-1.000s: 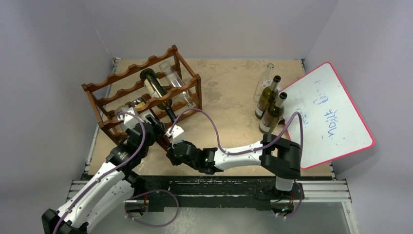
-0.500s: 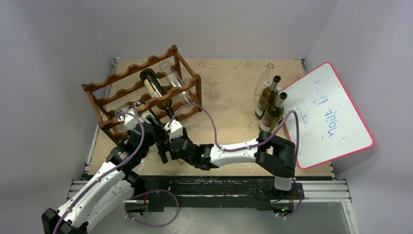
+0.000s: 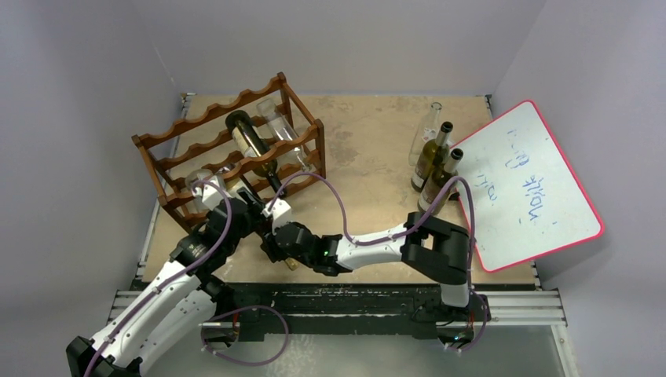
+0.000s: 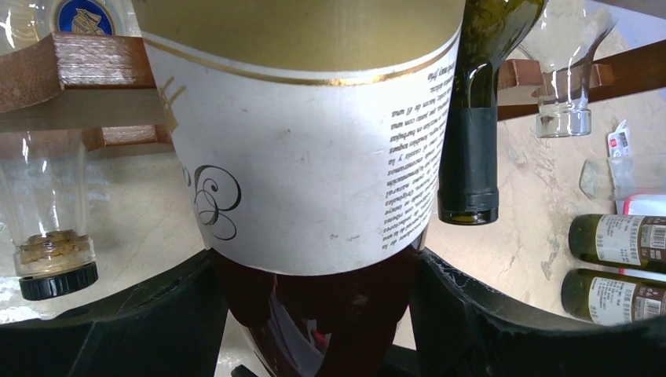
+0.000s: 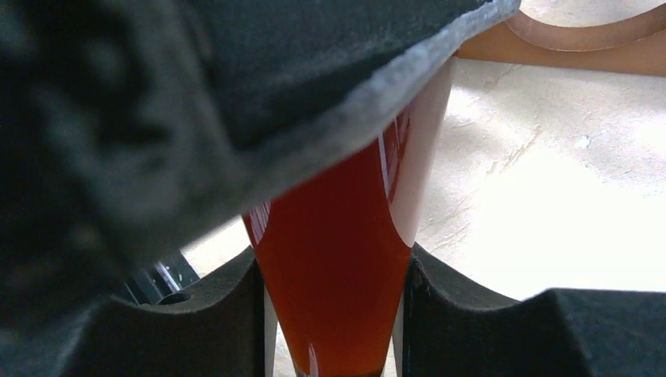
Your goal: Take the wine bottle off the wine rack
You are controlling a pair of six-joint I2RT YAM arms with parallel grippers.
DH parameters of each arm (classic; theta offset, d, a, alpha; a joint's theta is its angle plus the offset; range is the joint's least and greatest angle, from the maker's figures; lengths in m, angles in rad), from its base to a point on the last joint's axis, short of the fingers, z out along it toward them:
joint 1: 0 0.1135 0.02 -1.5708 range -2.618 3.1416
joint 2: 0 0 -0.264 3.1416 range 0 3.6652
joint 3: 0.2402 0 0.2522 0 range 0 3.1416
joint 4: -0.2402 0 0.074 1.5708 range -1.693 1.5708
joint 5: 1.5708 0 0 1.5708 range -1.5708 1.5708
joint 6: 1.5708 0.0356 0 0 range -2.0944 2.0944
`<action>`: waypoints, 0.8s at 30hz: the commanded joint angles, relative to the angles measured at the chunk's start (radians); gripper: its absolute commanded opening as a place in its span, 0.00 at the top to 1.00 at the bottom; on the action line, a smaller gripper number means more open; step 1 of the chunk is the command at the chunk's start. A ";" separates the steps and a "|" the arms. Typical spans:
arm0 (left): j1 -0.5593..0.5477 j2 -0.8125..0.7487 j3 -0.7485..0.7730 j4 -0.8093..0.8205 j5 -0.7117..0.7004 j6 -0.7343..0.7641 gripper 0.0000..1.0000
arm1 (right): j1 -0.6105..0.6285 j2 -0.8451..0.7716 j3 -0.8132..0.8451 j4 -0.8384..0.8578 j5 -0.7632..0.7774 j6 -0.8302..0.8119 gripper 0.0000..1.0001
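Observation:
The wine bottle (image 4: 314, 157) is dark glass with a white and gold label and a gold-tipped neck (image 5: 338, 259). It is held up with its base end still in the dark brown wine rack (image 3: 228, 149). My left gripper (image 4: 314, 279) is shut on its body at the label's lower edge. My right gripper (image 5: 334, 271) has both pads against the neck. In the top view both grippers, left (image 3: 247, 214) and right (image 3: 275, 238), meet at the rack's near corner and hide most of the bottle.
The rack holds a dark bottle (image 3: 251, 141) and clear glass bottles (image 3: 279, 126). Three bottles (image 3: 432, 165) stand at the right by a red-rimmed whiteboard (image 3: 526, 188). The table's near rail (image 3: 353, 302) runs behind the arms.
My right gripper moved left toward the rack, opened wide and closed round the bottle's neck. The left gripper has kept its hold on the bottle's body.

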 commanded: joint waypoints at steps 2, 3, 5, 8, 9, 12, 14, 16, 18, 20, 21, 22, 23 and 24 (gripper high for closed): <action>-0.002 -0.036 0.111 0.041 -0.044 -0.047 0.69 | -0.002 -0.050 0.036 0.034 0.016 -0.036 0.84; -0.002 -0.030 0.125 0.027 -0.042 -0.048 0.54 | -0.002 -0.059 0.038 0.026 0.017 -0.034 0.95; -0.002 -0.020 0.147 0.001 -0.035 -0.049 0.35 | -0.002 -0.079 0.041 0.002 0.017 -0.032 1.00; -0.002 -0.003 0.174 -0.007 0.005 -0.022 0.26 | -0.002 -0.113 0.022 0.001 -0.019 -0.037 1.00; -0.002 0.001 0.183 -0.009 0.022 -0.015 0.25 | -0.002 -0.128 0.014 -0.003 -0.035 -0.034 1.00; -0.002 0.000 0.204 -0.013 0.068 0.004 0.22 | -0.002 -0.164 -0.004 -0.013 -0.082 -0.023 1.00; -0.002 -0.008 0.216 -0.015 0.083 0.005 0.21 | -0.002 -0.180 -0.013 -0.019 -0.094 -0.013 1.00; -0.002 -0.019 0.228 -0.019 0.085 0.009 0.20 | -0.003 -0.191 -0.022 -0.026 -0.087 0.000 1.00; -0.002 -0.022 0.242 -0.031 0.072 0.012 0.15 | -0.002 -0.203 -0.032 -0.023 -0.064 0.009 1.00; -0.002 -0.026 0.252 -0.027 0.069 0.027 0.02 | -0.002 -0.213 -0.045 -0.025 -0.063 0.023 1.00; -0.002 -0.030 0.257 -0.031 0.064 0.030 0.00 | -0.001 -0.221 -0.053 -0.026 -0.060 0.030 1.00; -0.002 -0.033 0.260 -0.037 0.055 0.029 0.00 | -0.001 -0.230 -0.061 -0.027 -0.059 0.038 1.00; -0.002 -0.038 0.262 -0.039 0.050 0.031 0.00 | -0.001 -0.242 -0.069 -0.031 -0.058 0.043 1.00; -0.002 -0.045 0.265 -0.040 0.047 0.035 0.00 | -0.001 -0.253 -0.076 -0.036 -0.057 0.048 1.00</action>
